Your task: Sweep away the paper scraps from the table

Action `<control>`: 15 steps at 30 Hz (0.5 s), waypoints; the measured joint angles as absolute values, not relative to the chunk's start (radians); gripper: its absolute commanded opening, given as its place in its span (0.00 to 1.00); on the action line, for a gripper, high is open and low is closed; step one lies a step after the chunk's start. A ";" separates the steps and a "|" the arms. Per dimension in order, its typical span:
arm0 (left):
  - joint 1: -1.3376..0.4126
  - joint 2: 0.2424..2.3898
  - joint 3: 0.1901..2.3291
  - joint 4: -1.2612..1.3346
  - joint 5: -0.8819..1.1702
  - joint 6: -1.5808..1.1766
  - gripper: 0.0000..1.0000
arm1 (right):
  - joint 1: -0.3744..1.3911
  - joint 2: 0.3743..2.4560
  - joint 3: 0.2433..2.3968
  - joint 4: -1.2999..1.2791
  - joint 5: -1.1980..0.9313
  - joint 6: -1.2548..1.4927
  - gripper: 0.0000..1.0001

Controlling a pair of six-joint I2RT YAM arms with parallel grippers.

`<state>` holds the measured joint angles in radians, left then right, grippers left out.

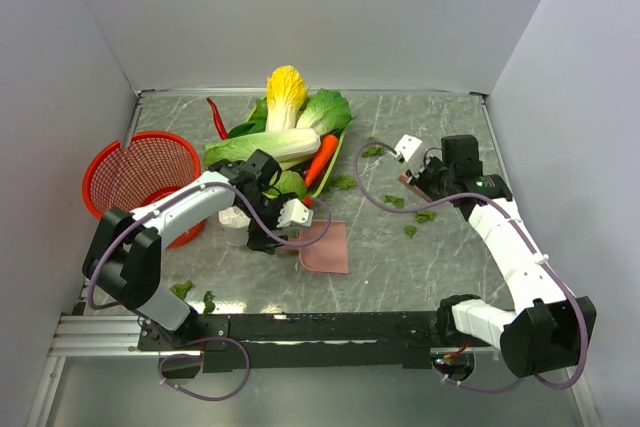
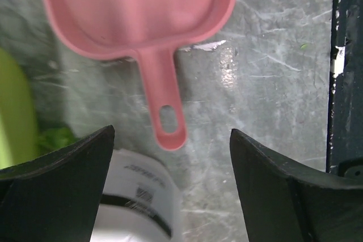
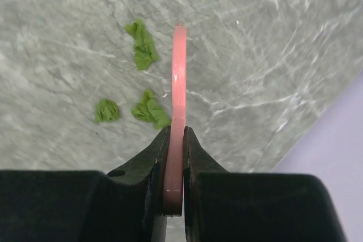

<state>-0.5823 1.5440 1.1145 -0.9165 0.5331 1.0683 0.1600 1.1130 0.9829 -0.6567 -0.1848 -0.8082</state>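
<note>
At mid-worktop (image 1: 420, 277), top view: left gripper (image 1: 272, 239) over pink dustpan (image 1: 328, 247); right gripper (image 1: 408, 179) toward right edge, green paper scraps (image 1: 424, 215) just beside it, more by near-left corner | left wrist: jaws wide apart, empty, dustpan (image 2: 142, 9) handle below the gap, white container (image 2: 139, 196) near | right wrist: fingers (image 3: 195, 162) clamped on pink flat tool (image 3: 179, 72), three scraps (image 3: 143, 46) left of it

The dustpan (image 2: 142, 9) is smooth plastic; the marbled table (image 2: 272, 83) looks glossy.
</note>
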 measured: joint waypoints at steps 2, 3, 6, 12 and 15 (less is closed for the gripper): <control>-0.582 1.544 1.078 -0.889 0.527 1.052 0.87 | 0.159 1.116 0.982 -0.636 -0.169 -0.745 0.00; -0.583 1.544 1.060 -0.868 0.524 1.046 0.87 | 0.159 1.117 0.982 -0.618 -0.157 -0.702 0.00; -0.584 1.544 1.026 -0.814 0.514 1.022 0.86 | 0.159 1.145 1.006 -0.601 -0.144 -0.606 0.00; -0.587 1.544 0.988 -0.713 0.492 0.970 0.82 | 0.159 1.282 1.133 -0.578 -0.216 -0.339 0.00; -0.589 1.544 0.974 -0.672 0.477 0.940 0.80 | 0.159 1.338 1.174 -0.564 -0.252 -0.195 0.00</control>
<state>-0.5888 1.5436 0.9745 -0.6716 0.4767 0.9398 0.1589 1.3376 1.1736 -0.5644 -0.2523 -0.1951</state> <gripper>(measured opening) 0.818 0.152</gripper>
